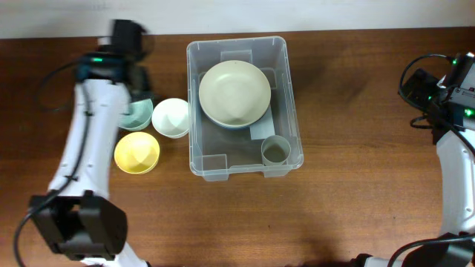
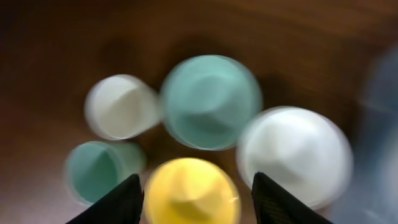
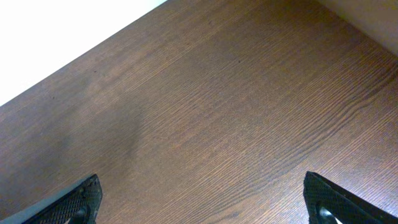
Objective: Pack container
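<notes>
Closest in the blurred left wrist view, the left gripper (image 2: 196, 182) stands partly open. Its two dark fingers (image 2: 118, 202) are well apart and grip nothing. Just past the fingertips lies a yellow bowl (image 2: 191, 190), with a teal cup (image 2: 99, 169) to its left. Beyond them sit a white cup (image 2: 121, 107), a teal bowl (image 2: 211, 102) in the middle and a white bowl (image 2: 295, 155) on the right, all close together on the table (image 2: 74, 37). The container (image 2: 379, 93) shows here only as a pale blur at the right edge.

From overhead, the container stands mid-table, its long sides running near to far, just right of the yellow and white bowls. A grey cup (image 1: 275, 150) stands upright in its near right corner. A big bowl (image 1: 234, 93), pale green, fills its far half. The left arm (image 1: 89, 141) covers part of the teal bowl.

The right gripper (image 3: 200, 186) is spread wide and holds nothing. It hangs over the table, well to the right of the container.
</notes>
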`<state>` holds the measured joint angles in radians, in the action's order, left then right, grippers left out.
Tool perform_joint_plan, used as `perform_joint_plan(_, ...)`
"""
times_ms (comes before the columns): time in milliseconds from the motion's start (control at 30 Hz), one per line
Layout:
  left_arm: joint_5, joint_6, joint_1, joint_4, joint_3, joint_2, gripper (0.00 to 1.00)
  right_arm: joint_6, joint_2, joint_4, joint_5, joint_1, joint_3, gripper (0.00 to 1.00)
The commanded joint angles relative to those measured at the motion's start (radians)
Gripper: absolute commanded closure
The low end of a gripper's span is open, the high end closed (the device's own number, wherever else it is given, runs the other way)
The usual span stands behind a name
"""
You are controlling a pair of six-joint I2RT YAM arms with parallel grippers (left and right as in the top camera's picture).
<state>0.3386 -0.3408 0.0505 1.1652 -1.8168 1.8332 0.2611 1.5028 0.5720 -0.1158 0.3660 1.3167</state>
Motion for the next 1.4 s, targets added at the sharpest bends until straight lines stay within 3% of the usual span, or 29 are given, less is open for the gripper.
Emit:
perform_joint_plan(0,-0.013,-0.057,-0.1,0.025,-0.016,-0.004,0.42,0.001,-0.006,-0.002,-0.009,0.002,0.011,0.01)
perform_joint_plan(167,-0.014,-0.116,-0.237,0.062,-0.008,-0.001,0.41,0.001,-0.006,-0.002,-0.009,0.002,0.01,0.01)
perform_joint_plan(400,-0.047,-0.114,-0.303,-0.008,0.075,0.0,0.4,0.001,-0.006,-0.002,-0.009,0.002,0.011,0.01)
perform_joint_plan(600,-0.047,-0.115,-0.319,-0.167,0.193,0.0,0.19,0.001,-0.006,-0.002,-0.009,0.002,0.01,0.01)
perform_joint_plan(1367,-0.055,-0.13,-0.381,-0.507,0.463,0.003,0.19,0.001,-0.006,-0.002,-0.009,0.002,0.011,0.01)
